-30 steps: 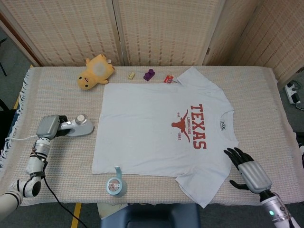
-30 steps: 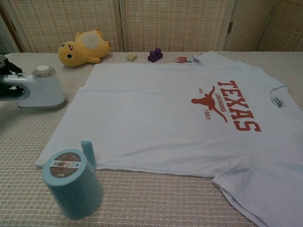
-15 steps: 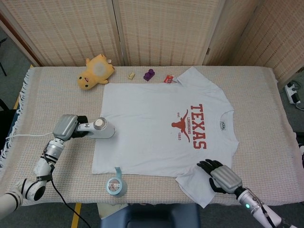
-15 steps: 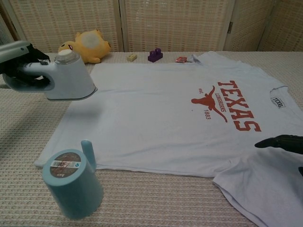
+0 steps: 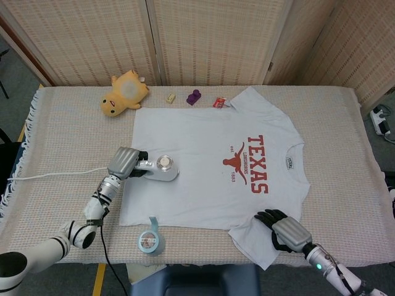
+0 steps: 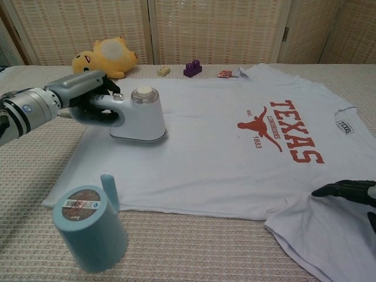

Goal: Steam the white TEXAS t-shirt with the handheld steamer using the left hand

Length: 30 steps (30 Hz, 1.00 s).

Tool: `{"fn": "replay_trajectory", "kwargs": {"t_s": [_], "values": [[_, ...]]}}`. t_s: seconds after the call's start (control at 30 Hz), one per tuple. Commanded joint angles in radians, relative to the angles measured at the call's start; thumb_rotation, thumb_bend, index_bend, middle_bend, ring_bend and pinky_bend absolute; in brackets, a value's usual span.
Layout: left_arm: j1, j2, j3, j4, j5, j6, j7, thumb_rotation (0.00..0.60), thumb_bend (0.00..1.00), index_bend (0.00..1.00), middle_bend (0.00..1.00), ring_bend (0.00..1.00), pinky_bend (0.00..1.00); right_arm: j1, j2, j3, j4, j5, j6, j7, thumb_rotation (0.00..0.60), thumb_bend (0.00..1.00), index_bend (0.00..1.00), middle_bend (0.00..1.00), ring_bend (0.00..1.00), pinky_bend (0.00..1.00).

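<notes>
The white TEXAS t-shirt lies flat across the middle of the table, red print toward the right. My left hand grips the handle of the white handheld steamer, whose base rests on the shirt's left part. A white cord trails off to the left. My right hand rests with curled fingers on the shirt's near right sleeve, holding nothing.
A light blue mug stands near the front edge, below the steamer. A yellow plush toy, a small yellow block, a purple block and a red item lie along the shirt's far edge.
My left hand carried the steamer rightward from the bare table onto the shirt's left part. My right hand moved left onto the near sleeve and has held there.
</notes>
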Motion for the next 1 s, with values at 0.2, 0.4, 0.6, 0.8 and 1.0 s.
{"fn": "replay_trajectory", "kwargs": {"t_s": [0.2, 0.4, 0.6, 0.8, 1.0], "values": [[-0.014, -0.085, 0.01, 0.179, -0.033, -0.041, 0.021, 0.6, 0.43, 1.0, 1.0, 0.86, 0.73, 0.0, -0.005, -0.011, 0.007, 0.002, 0.016, 0.008, 0.441, 0.95, 0.0, 0.06, 0.0, 0.07], [0.034, -0.058, 0.026, 0.239, -0.043, -0.03, -0.013, 0.6, 0.43, 1.0, 1.0, 0.86, 0.73, 0.003, -0.006, -0.013, 0.008, 0.007, 0.021, 0.009, 0.44, 0.95, 0.0, 0.06, 0.0, 0.07], [0.087, -0.018, 0.021, 0.282, -0.072, -0.027, -0.053, 0.6, 0.43, 1.0, 1.0, 0.86, 0.73, 0.006, -0.006, -0.015, 0.007, 0.009, 0.029, 0.007, 0.441, 0.95, 0.0, 0.06, 0.0, 0.07], [0.107, 0.031, -0.009, 0.196, -0.076, 0.046, -0.11, 0.6, 0.43, 1.0, 1.0, 0.86, 0.73, 0.008, -0.006, -0.019, 0.007, 0.006, 0.04, 0.014, 0.442, 0.95, 0.0, 0.06, 0.0, 0.07], [0.048, 0.037, -0.034, 0.076, -0.056, 0.073, -0.026, 0.6, 0.43, 1.0, 1.0, 0.86, 0.73, 0.01, -0.005, -0.023, 0.009, 0.01, 0.039, 0.014, 0.441, 0.95, 0.0, 0.06, 0.0, 0.07]]}}
